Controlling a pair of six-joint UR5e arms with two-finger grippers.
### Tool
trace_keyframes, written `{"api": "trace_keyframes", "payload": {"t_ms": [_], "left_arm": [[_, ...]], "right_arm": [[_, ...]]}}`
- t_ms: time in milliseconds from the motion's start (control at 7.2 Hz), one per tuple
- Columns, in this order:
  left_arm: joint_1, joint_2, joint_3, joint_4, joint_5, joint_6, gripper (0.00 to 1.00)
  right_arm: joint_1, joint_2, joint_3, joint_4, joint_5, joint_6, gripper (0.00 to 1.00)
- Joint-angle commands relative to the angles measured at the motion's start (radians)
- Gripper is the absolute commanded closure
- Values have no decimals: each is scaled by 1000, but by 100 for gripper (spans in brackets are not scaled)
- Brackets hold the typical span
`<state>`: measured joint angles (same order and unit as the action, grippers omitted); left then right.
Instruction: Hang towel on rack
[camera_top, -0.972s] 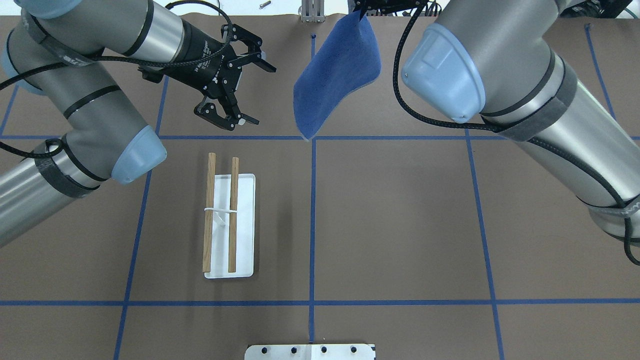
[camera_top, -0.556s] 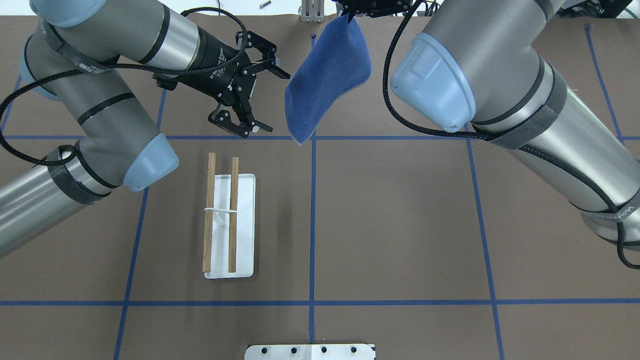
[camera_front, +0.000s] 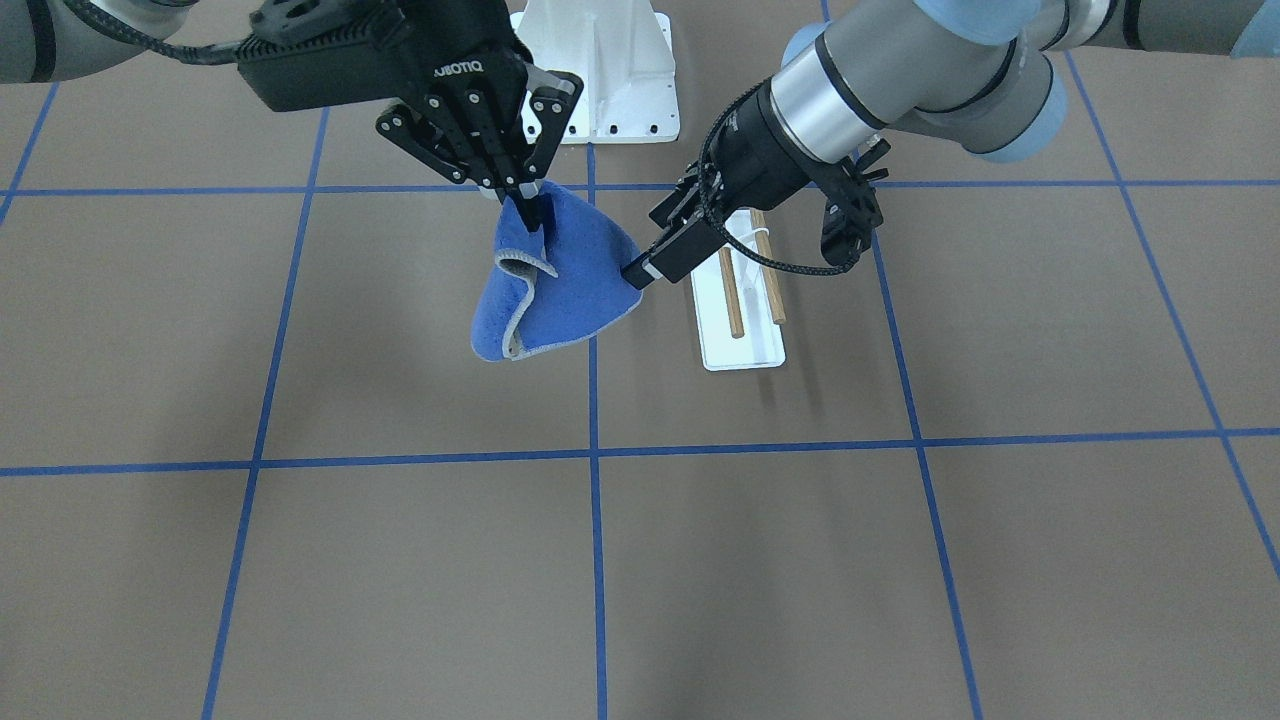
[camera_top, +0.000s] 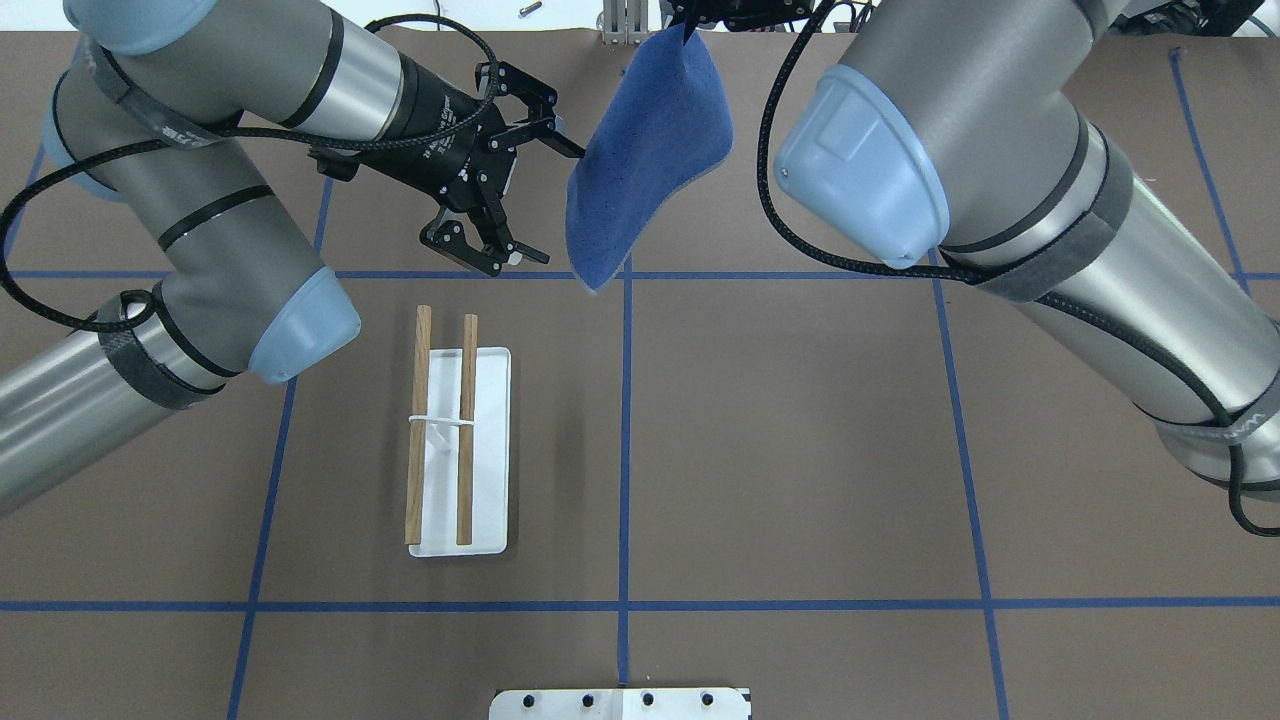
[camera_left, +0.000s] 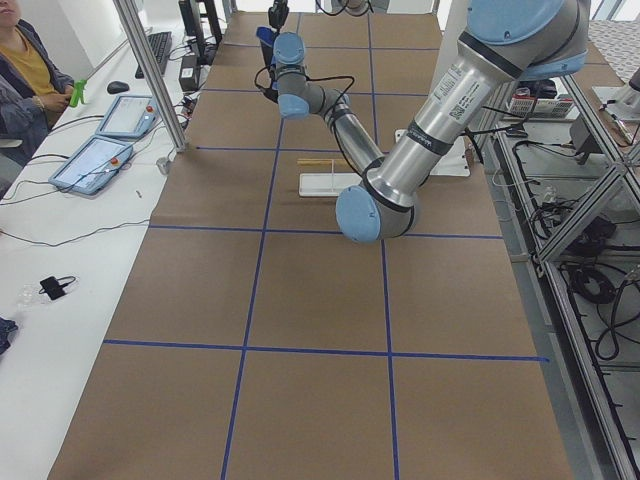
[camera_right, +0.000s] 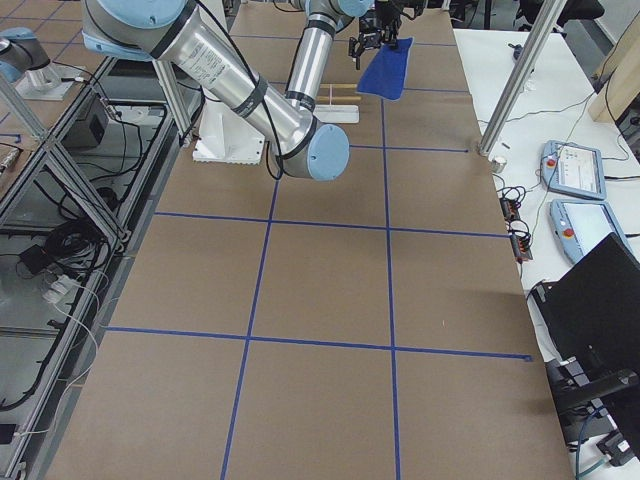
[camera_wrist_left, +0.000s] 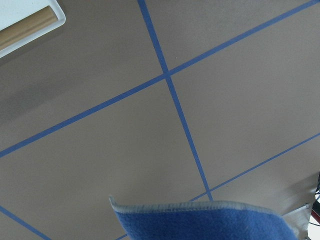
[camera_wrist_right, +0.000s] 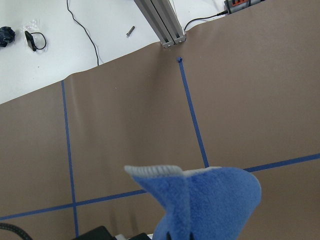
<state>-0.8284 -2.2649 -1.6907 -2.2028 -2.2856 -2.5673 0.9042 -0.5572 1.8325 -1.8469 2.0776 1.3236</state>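
The blue towel (camera_top: 650, 140) hangs above the table from one corner; it also shows in the front view (camera_front: 570, 290) with its pale edging curled. My right gripper (camera_front: 528, 208) is shut on that top corner. My left gripper (camera_top: 548, 203) is open beside the towel's left edge, and one fingertip (camera_front: 640, 272) touches or nearly touches that edge. The towel's lower edge shows in the left wrist view (camera_wrist_left: 200, 222). The rack (camera_top: 485, 450), with a white base and two wooden dowels (camera_top: 420, 425), stands on the table nearer the robot than the left gripper.
A white bolted pedestal (camera_front: 600, 70) stands at the robot's side of the table. An aluminium post (camera_top: 625, 25) stands at the far edge. Blue tape lines cross the brown table cover. An operator (camera_left: 25, 80) sits beyond the far edge.
My left gripper has moved right, up to the towel's left edge, still open. The right gripper has carried the towel a little to the left.
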Motion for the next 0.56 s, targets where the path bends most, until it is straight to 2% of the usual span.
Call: {"api": "trace_keyframes", "payload": {"t_ms": [0, 417], "left_arm": [[0, -1, 0, -30, 5, -4, 2], [2, 1, 0, -64, 20, -42, 2]], "right_arm": [[-1, 0, 7, 0, 1, 3, 100], [-1, 3, 20, 0, 4, 5, 100]]}}
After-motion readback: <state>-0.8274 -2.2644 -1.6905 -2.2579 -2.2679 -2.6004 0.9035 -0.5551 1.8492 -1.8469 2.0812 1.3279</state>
